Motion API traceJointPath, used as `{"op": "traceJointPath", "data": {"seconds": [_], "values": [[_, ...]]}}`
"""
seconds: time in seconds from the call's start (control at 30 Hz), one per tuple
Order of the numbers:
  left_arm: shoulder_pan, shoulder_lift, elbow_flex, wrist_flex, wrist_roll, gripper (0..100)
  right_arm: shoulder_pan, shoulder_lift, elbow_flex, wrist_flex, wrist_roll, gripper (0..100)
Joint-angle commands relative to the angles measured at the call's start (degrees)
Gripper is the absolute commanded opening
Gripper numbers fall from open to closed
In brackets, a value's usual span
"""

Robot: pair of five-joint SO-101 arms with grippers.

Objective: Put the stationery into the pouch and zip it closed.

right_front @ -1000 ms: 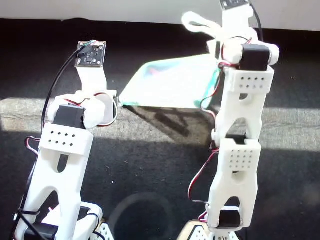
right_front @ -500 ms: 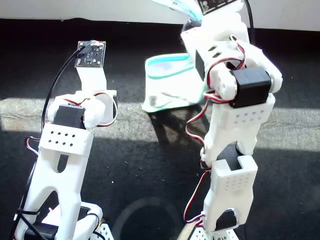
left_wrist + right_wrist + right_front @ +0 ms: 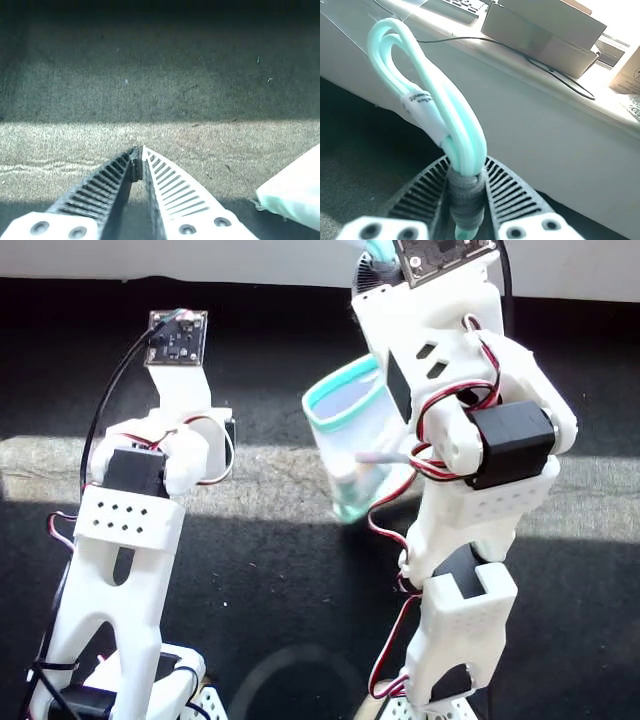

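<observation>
The see-through pouch point(image 3: 357, 440) with mint trim hangs in the air beside the right arm, its open mouth tilted up. Some stationery point(image 3: 352, 478) shows through its lower part. My right gripper point(image 3: 465, 176) is shut on the pouch's mint loop point(image 3: 432, 112) and a grey tab point(image 3: 466, 200), near the top of the high view point(image 3: 376, 262). My left gripper point(image 3: 138, 151) is shut with nothing in it, low over the mat. A corner of the pouch point(image 3: 294, 192) lies off to its side.
A dark mat point(image 3: 270, 570) covers the table, crossed by a sunlit band point(image 3: 40, 465). Behind the table runs a white ledge point(image 3: 555, 115) with boxes point(image 3: 545, 25) and a black cable point(image 3: 560, 75).
The right arm already held the pouch off the mat; it went from stretching out sideways to hanging upright. The left arm has barely shifted.
</observation>
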Motion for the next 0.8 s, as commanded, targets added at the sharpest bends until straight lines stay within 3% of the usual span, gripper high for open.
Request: {"op": "traceJointPath", "data": {"seconds": [0.0, 0.13, 0.2, 0.47, 0.77], "values": [[-0.48, -0.04, -1.54, -9.41, 0.44, 1, -0.75, -3.38, -6.55, -1.45, 0.26, 0.6], [1.98, -0.04, 2.07, -21.36, 0.44, 1, -0.75, -3.38, -6.55, -1.45, -4.22, 0.6], [3.91, -0.31, 3.12, -23.3, 0.44, 1, -0.57, -3.21, -6.55, -1.98, -5.27, 0.6], [11.74, -0.57, 3.47, -13.98, 0.62, 1, -0.4, 0.66, -6.46, -4.88, -9.41, 0.6], [18.68, -5.93, 3.82, -11.78, 0.62, 1, -0.75, 5.23, -6.73, -5.49, -10.11, 0.6]]}}
